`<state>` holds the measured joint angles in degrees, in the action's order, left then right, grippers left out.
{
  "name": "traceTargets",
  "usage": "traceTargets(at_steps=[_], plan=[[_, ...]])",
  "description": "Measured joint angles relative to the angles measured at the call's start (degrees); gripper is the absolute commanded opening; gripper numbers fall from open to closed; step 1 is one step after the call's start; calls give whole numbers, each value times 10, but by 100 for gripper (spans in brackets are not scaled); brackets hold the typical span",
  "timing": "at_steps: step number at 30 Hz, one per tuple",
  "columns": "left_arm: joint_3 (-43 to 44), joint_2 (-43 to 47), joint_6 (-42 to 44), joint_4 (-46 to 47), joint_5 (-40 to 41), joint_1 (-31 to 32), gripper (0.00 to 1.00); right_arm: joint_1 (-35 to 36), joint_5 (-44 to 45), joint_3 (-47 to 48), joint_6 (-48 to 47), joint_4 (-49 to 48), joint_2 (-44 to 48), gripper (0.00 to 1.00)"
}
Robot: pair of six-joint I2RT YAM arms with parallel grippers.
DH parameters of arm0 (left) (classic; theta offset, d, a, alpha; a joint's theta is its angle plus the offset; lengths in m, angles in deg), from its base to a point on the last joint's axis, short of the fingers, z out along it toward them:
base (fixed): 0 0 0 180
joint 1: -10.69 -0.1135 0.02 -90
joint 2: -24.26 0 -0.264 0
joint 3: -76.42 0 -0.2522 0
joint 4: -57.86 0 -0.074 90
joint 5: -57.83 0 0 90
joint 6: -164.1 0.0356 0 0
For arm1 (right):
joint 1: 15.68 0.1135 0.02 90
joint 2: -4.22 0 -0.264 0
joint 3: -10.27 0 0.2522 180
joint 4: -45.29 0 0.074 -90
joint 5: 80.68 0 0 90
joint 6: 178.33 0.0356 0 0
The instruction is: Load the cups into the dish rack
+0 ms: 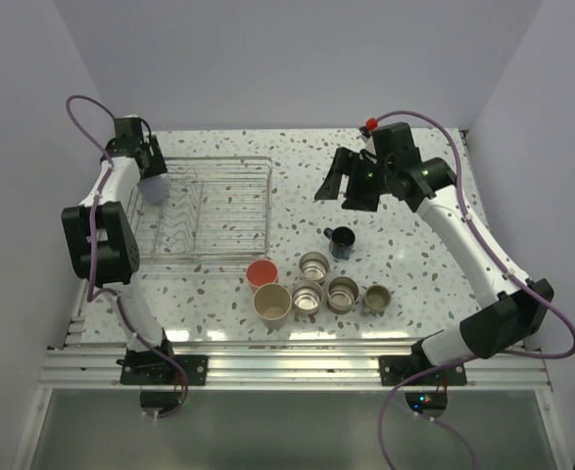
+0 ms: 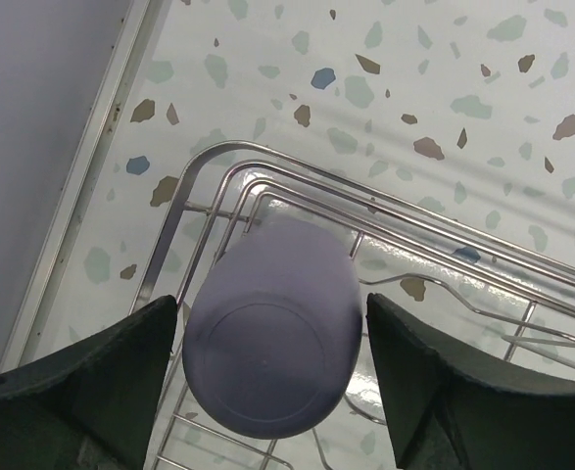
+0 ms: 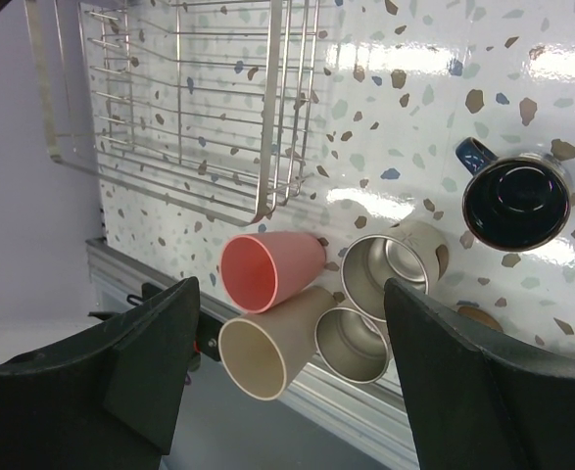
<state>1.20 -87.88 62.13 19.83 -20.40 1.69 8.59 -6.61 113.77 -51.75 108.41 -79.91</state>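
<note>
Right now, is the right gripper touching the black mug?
Apart. In the right wrist view the black mug stands beyond the open right gripper, with bare table showing between them.

Top external: fixed high behind arm bases, tilted down, far out, taking in whole white speckled terrazzo bench (image 1: 297,157). Left wrist: very near, facing down between left fingers (image 2: 91,392) at lavender plastic cup (image 2: 267,343) by corner of rectangular silver wire dish rack (image 2: 297,191). Right wrist: farther up, right fingers (image 3: 101,382) low in frame, facing back toward near bench edge. Shared with overhead: rack, pink-red plastic tumbler (image 3: 267,269), small black mug (image 3: 515,201).
</note>
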Motion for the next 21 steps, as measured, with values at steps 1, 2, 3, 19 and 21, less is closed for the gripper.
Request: traceTargets(at_steps=[1,2,3,19,21], plan=[[0,-1,0,2,-2,0,88,0,0,0,-1,0,0,79],[0,-2,0,3,-3,0,91,0,0,0,-2,0,0,80],[0,-3,-2,3,-5,0,96,0,0,0,-2,0,-1,80],[-48,164,-31,-22,0,0,100,56,19,58,-56,48,-64,81],[-52,215,-40,-21,0,0,100,84,32,71,-70,60,-79,82]])
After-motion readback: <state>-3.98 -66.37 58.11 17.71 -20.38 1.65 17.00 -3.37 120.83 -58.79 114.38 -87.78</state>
